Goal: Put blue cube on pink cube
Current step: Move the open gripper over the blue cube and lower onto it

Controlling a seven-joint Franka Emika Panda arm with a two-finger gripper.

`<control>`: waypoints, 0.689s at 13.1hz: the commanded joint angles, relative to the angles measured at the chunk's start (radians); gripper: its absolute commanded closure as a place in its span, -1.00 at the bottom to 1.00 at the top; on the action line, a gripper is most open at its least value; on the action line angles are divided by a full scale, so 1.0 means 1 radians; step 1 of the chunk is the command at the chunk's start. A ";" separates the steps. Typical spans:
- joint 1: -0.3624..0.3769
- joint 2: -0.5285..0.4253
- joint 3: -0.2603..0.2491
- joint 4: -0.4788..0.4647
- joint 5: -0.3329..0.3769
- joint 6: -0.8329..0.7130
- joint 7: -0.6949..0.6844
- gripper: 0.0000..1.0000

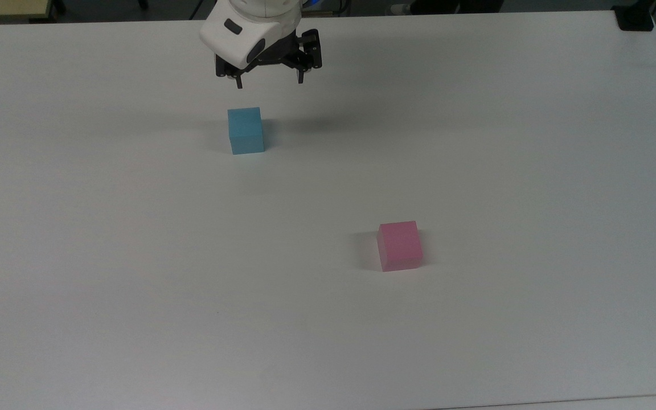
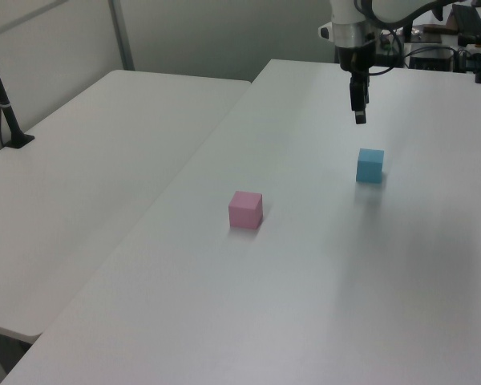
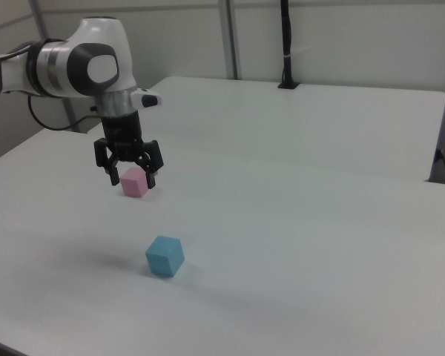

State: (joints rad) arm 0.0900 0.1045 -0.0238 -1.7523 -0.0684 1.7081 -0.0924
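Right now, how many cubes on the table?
2. The blue cube sits just below the gripper in the top view; the pink cube is apart, toward the top view's lower right.

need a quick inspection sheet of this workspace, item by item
surface: white table, bare apart from two cubes
job's things: blue cube and pink cube both rest on the table, well apart, not stacked
clutter: nothing seen
gripper: gripper open, holding nothing, in the air near the blue cube
cables: cables at the table's far end in the left view
surroundings: second white table alongside, carrying a black post
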 commanded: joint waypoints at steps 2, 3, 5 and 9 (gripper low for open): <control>0.008 -0.016 -0.010 -0.157 -0.066 0.103 -0.012 -1.00; 0.010 -0.016 -0.011 -0.211 -0.071 0.166 -0.010 -1.00; 0.004 -0.005 -0.021 -0.249 -0.090 0.197 -0.018 -1.00; -0.012 0.061 -0.051 -0.273 -0.137 0.266 -0.020 -1.00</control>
State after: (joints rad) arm 0.0797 0.1412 -0.0589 -2.0018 -0.1629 1.9354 -0.0954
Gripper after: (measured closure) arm 0.000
